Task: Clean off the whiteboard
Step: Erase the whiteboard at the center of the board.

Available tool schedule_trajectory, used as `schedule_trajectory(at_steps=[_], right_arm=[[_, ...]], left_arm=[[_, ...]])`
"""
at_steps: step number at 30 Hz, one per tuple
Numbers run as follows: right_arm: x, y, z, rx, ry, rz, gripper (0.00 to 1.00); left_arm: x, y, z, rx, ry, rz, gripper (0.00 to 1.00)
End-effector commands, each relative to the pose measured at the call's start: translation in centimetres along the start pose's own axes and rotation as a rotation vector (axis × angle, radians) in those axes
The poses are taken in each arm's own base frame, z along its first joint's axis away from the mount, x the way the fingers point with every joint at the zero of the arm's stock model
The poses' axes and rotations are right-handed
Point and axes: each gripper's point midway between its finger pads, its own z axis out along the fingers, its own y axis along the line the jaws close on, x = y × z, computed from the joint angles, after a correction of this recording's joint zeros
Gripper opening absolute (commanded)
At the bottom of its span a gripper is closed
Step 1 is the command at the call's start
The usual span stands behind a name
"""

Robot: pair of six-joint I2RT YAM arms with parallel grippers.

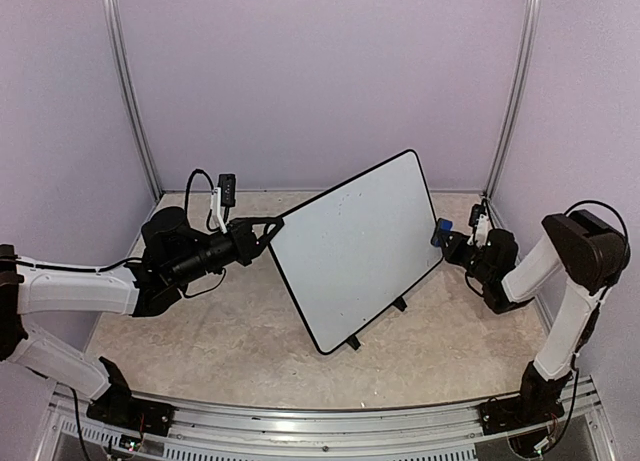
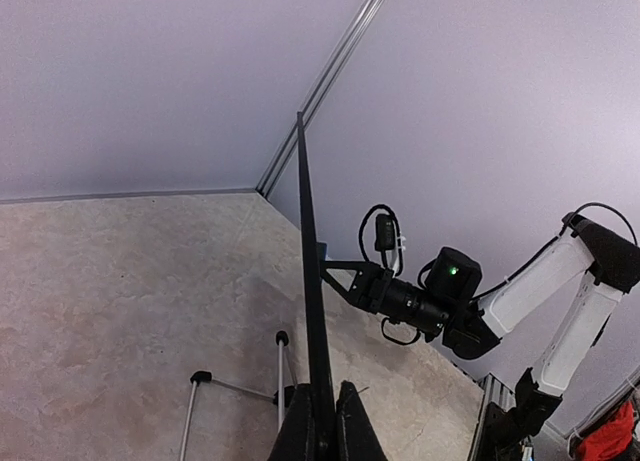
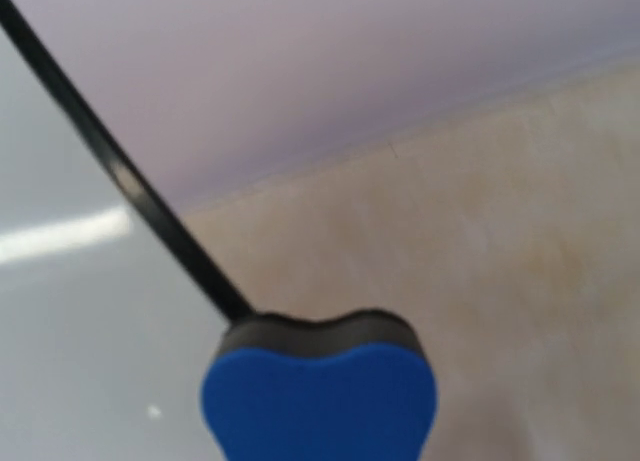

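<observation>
My left fingers [image 2: 300, 436] are pressed tight on the thin black rim of the whiteboard [image 1: 355, 246], one on each face. From my left wrist I see the board edge-on, rising straight up from between them. My left gripper [image 1: 268, 227] has the board by its leftmost corner.

My right gripper [image 1: 452, 241] is closed on the eraser [image 3: 320, 401], a blue block with a dark pad, and holds it right at the board's opposite rim. Whether the pad touches that rim I cannot tell. From my right wrist the rim runs as a black diagonal down behind the eraser. The glossy white face is to its left and the mottled tabletop to its right.

The board stands tilted on the table [image 1: 200, 331] between my two arms, resting on small black feet [image 1: 353, 343], with its white face turned towards my bases. My right arm reaches in from the right of it. Behind the board are the lilac walls [image 1: 320, 71] and two metal corner posts [image 1: 130, 91].
</observation>
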Motion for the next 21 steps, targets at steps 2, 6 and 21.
schedule_trajectory(at_steps=[2, 6, 21], right_arm=[[5.0, -2.4, -2.0, 0.035, 0.09, 0.042, 0.22], [5.2, -2.1, -2.0, 0.015, 0.093, 0.07, 0.22], [0.9, -0.8, -0.8, -0.024, -0.004, 0.098, 0.22]], left_arm=[[6.4, -1.0, -0.7, 0.097, 0.234, 0.043, 0.0], [6.6, -1.0, -0.7, 0.099, 0.24, 0.039, 0.0], [6.4, -1.0, -0.8, 0.097, 0.235, 0.043, 0.0]])
